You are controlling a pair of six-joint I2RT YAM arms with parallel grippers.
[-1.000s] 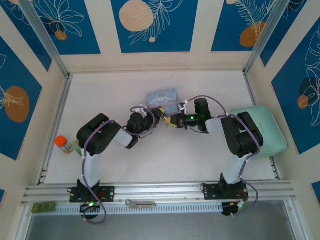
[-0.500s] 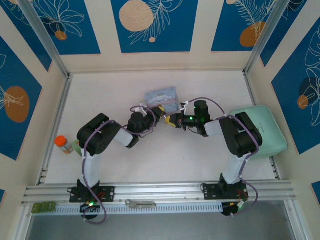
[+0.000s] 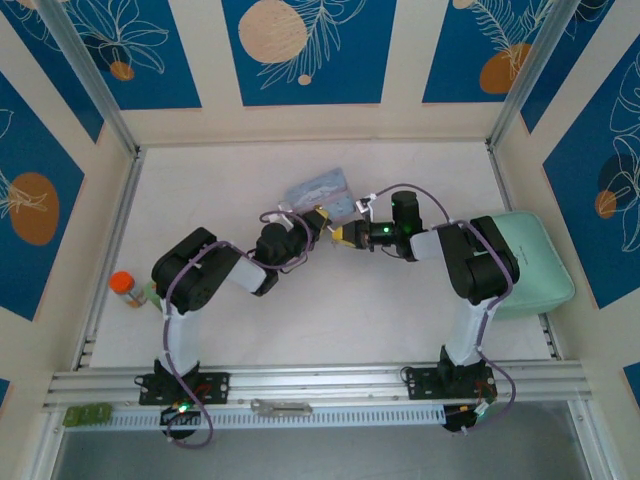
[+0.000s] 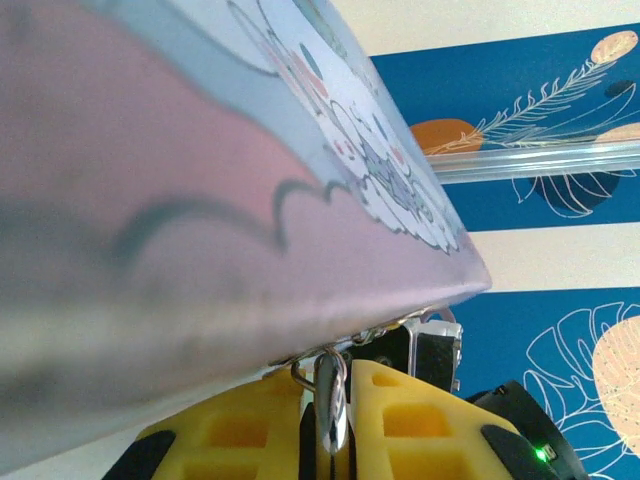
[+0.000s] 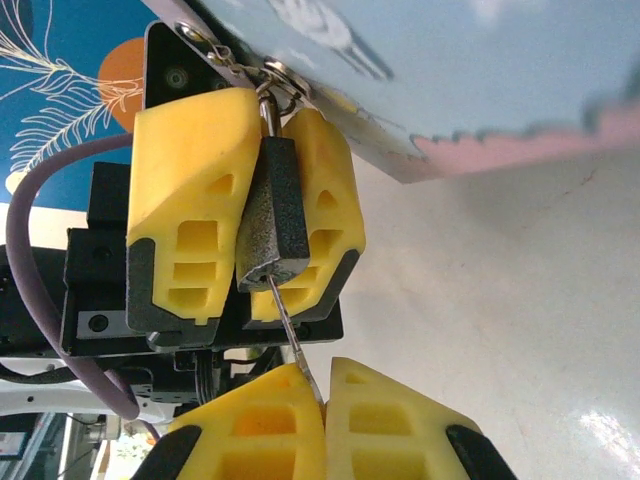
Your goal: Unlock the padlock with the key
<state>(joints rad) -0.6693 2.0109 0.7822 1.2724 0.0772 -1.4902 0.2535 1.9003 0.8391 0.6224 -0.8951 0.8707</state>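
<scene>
The pale blue tin [image 3: 322, 190] lies mid-table with one edge raised. The padlock [image 5: 272, 215], a dark squarish body, hangs by its thin shackle [image 4: 331, 395] from the tin's clasp. My left gripper [image 4: 335, 385] is shut on the padlock; its yellow fingers [image 5: 190, 190] flank the body in the right wrist view. The slim key [image 5: 288, 325] runs from the padlock's underside down into my right gripper [image 5: 325, 375], which is shut on it. From above, the left gripper [image 3: 320, 222] and the right gripper [image 3: 346, 237] meet tip to tip beside the tin.
A mint green pad [image 3: 530, 262] lies at the right edge of the table. An orange-capped bottle [image 3: 124, 288] stands at the left edge. A flat silvery metal piece [image 3: 280, 407] rests on the front rail.
Both grippers have crept a little farther from the bases, toward the tin. The tin has turned and tipped, one corner now lifted.
</scene>
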